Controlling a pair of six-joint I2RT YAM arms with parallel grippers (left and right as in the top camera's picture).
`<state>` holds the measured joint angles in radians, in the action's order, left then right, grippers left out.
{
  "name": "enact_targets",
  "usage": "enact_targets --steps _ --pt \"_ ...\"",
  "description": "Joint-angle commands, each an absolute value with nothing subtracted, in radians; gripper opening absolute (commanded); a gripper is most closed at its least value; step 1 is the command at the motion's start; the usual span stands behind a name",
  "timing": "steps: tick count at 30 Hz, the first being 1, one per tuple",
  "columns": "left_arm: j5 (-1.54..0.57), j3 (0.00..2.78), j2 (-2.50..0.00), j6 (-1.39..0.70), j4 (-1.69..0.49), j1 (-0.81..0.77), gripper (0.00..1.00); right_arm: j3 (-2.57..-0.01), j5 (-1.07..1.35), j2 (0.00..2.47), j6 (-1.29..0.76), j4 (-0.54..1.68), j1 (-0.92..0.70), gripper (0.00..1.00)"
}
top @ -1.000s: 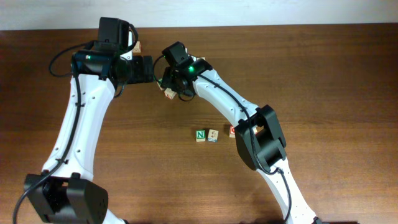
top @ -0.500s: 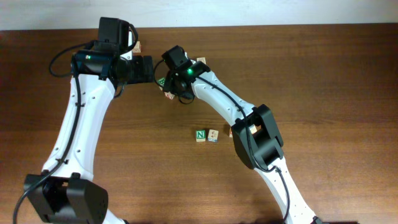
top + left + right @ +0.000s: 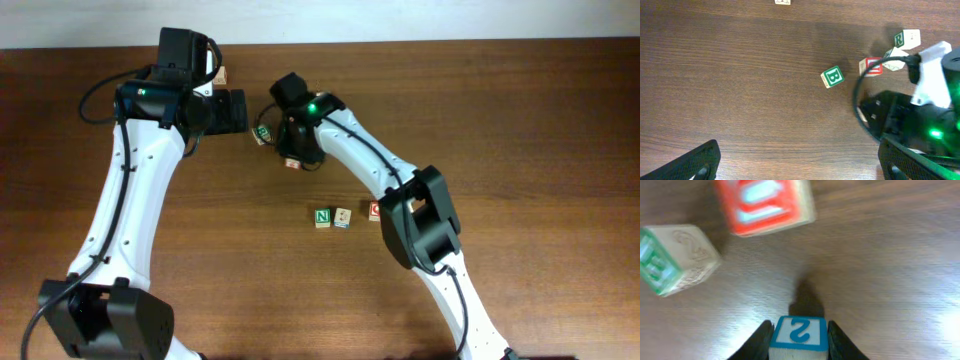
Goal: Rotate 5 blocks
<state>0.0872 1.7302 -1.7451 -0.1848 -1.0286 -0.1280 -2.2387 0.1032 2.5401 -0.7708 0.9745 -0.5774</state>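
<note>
While the left gripper (image 3: 800, 167) sat wide open, the right gripper (image 3: 799, 345) was clamped on the blue-marked block (image 3: 799, 330), red cube (image 3: 765, 202) at its 12 o'clock.

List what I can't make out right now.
Overhead: Q block half hidden by the right arm.
Right wrist: red block blurred, its top cut by the edge; blue block cut off at the bottom.
Left wrist: block at the top edge mostly cut off, unreadable.
</note>
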Motion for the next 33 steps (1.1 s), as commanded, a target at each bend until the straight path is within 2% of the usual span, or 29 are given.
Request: enact_targets --steps 1,7,13,20,25,29,33 --pt "0.102 1.753 -1.752 -0.197 -1.027 -0.128 0.99 -2.210 0.104 2.540 -0.630 1.075 -0.506 0.24" --pt "0.102 1.753 -1.752 -0.197 -1.027 -0.128 0.99 -2.214 0.196 2.394 -0.468 1.187 -0.391 0.24" --pt "0.102 1.753 -1.752 -0.197 -1.027 -0.128 0.99 -2.214 0.194 2.177 -0.415 1.315 -0.300 0.24" --pt "0.102 1.753 -1.752 -0.197 -1.027 -0.128 0.99 -2.214 0.152 1.955 -0.372 1.509 -0.215 0.24" --pt "0.102 1.753 -1.752 -0.197 -1.027 -0.128 0.99 -2.213 0.081 1.898 -0.316 1.700 -0.181 0.24" --pt "0.102 1.753 -1.752 -0.197 -1.027 -0.128 0.99 -2.117 0.068 1.892 -0.273 1.698 -0.184 0.24" --pt "0.102 1.753 -1.752 -0.197 -1.027 -0.128 0.99 -1.914 0.065 1.892 -0.257 1.618 -0.183 0.24"
